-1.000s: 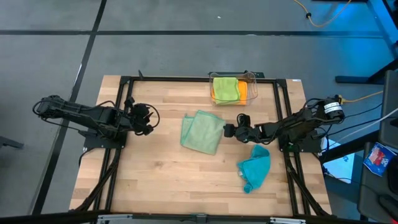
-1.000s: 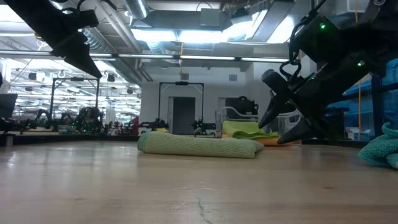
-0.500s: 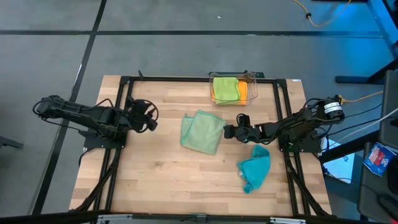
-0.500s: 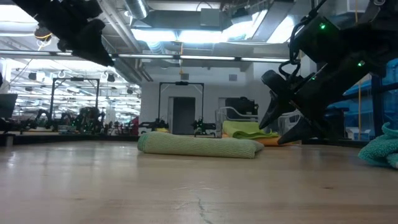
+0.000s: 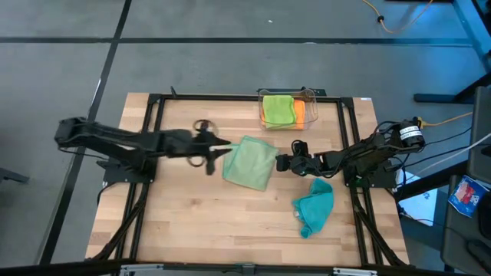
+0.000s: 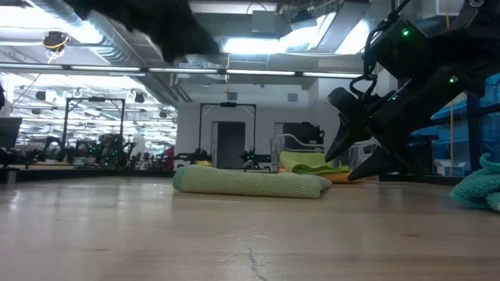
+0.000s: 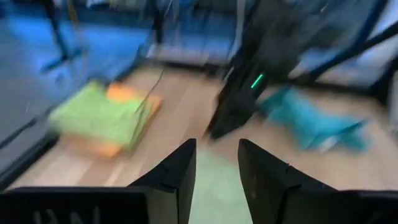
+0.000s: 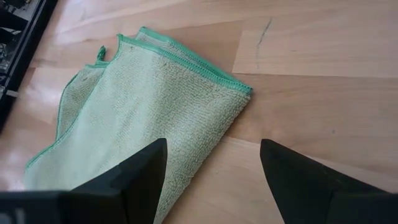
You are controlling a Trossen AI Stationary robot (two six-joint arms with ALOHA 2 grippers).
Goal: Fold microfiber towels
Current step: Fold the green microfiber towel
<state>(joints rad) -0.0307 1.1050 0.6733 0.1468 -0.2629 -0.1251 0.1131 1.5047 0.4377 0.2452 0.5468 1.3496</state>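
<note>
Two risks here. Sage towel (image 5: 250,162) lies mid-desk between my grippers; my left gripper (image 5: 217,149) sweeps in fast, fingers (image 7: 175,174) parted, and could shove it. My right gripper (image 5: 282,162) waits spread wide; both could collide there.

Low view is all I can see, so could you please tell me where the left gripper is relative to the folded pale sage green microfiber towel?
Observer: From above, the left gripper is at the left edge of the pale sage green microfiber towel, fingers open and holding nothing.
Operator: Thank you. And the right gripper?
Observer: The right gripper is open at that towel's opposite edge and is not gripping it.
Operator: Is any towel unfolded?
Observer: The teal microfiber towel lies crumpled on the right arm's side of the table, apart from both grippers.
</note>
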